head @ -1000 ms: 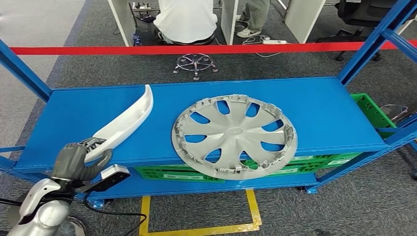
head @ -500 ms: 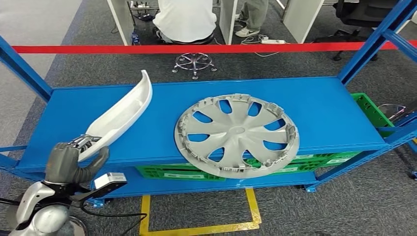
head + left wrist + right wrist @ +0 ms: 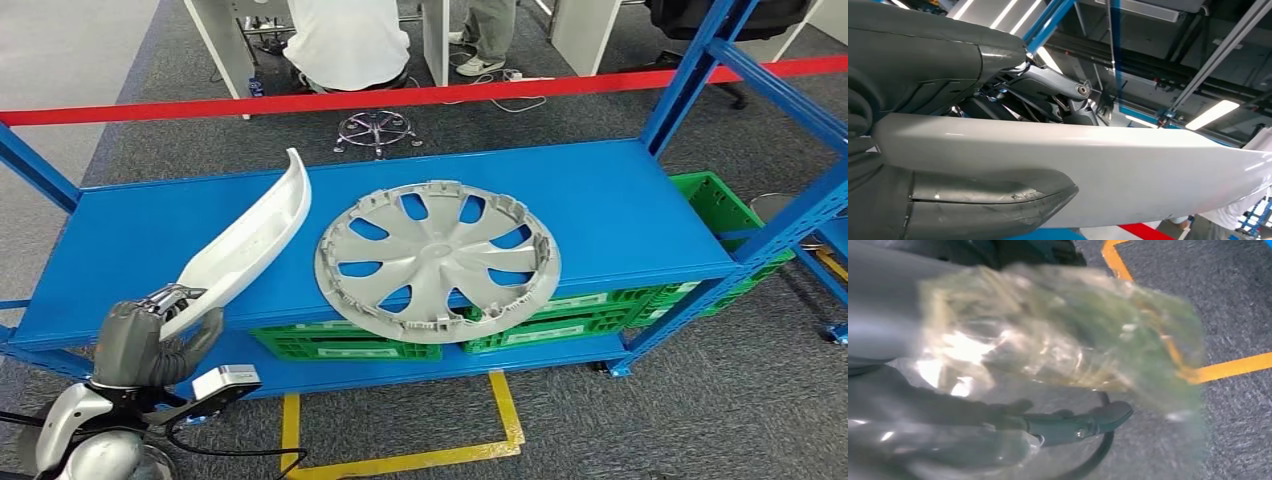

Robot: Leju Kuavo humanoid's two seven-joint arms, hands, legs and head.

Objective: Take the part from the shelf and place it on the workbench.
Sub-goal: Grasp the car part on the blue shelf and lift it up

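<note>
L hand [image 3: 150, 340] clamped on near end of white trim part [image 3: 250, 235], part tilted up off blue shelf [image 3: 620, 215], at 9 o'clock of hubcap [image 3: 437, 262]. R hand [image 3: 948, 415]: blurred, can't tell.

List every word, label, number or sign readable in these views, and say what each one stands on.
No text can be read in any view.
Pale labels on the front of the green crates under the blue shelf: too small and blurred to read.
The white part held by the left hand: no marking shows.
The grey wheel cover: no lettering shows.
The right hand, seen through a blurred clear bag: no print legible.
</note>
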